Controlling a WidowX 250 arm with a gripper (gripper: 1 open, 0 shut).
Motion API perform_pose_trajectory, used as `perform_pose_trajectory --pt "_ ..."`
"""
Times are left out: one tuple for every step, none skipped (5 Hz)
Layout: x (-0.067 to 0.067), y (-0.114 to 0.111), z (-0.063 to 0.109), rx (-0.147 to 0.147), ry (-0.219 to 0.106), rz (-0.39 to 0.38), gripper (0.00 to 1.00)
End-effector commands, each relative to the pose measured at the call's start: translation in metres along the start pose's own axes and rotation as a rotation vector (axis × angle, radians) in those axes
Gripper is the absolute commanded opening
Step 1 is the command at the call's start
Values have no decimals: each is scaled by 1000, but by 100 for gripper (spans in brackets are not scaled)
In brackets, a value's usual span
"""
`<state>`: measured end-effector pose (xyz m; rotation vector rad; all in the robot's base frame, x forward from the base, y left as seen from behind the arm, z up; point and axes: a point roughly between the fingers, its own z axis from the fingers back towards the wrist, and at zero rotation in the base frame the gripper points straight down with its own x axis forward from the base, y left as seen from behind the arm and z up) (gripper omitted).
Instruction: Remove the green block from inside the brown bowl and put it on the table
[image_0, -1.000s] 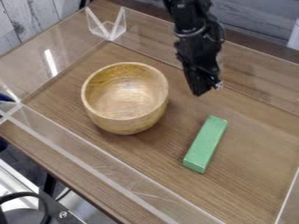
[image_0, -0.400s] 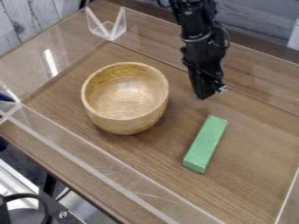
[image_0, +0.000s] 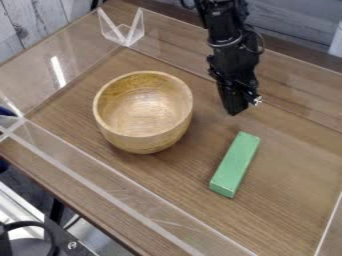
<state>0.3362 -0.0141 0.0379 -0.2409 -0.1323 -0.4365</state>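
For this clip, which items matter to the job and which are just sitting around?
Job items: green block, lying flat on the table; brown bowl, empty; end effector, shut, beside the bowl.
Just there: clear acrylic walls; clear folded piece at the back.

The table (image_0: 287, 215) is boxed in by clear acrylic walls (image_0: 80, 165) along its near-left, far and right edges, so entry is from above. The brown bowl (image_0: 143, 110) fills the left-centre, the green block (image_0: 235, 164) lies flat to its near right, well apart from it, and the black arm with its gripper (image_0: 235, 105), jaws closed, stands just beyond the block. Bare wood lies open between bowl and block, along the near edge, and in the far-left corner.
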Motion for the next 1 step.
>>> perform_pose_trajectory --pt "10 4 11 25 -64 -18 100"
